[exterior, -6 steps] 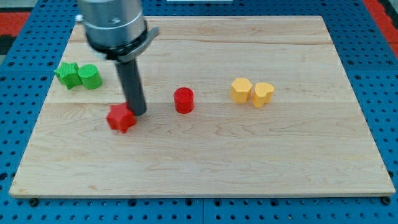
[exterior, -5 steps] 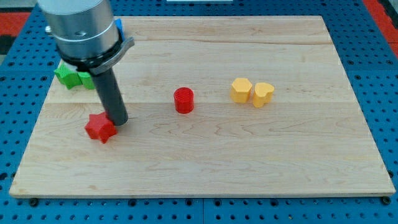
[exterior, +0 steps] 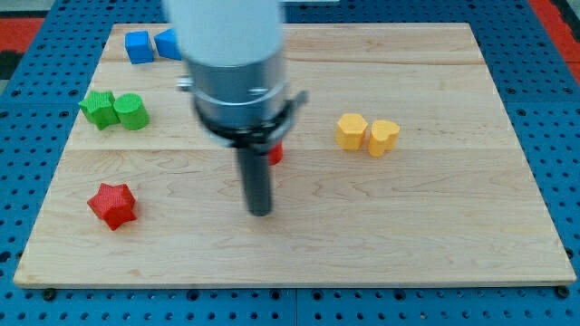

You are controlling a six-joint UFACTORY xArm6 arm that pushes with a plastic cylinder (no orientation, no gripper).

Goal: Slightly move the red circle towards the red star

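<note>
Moved right off red star (exterior: 112, 205) — my tip (exterior: 261, 213) below red circle (exterior: 275, 152); no pincer.

Pale wooden board (exterior: 435, 226) on blue pegboard surface (exterior: 562, 109).

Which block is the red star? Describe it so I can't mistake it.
Look at the wooden board, toward its lower corner on the view's left. The red star sits there alone, well left of my tip. It is the only pointed red block; the other red one is round.
</note>
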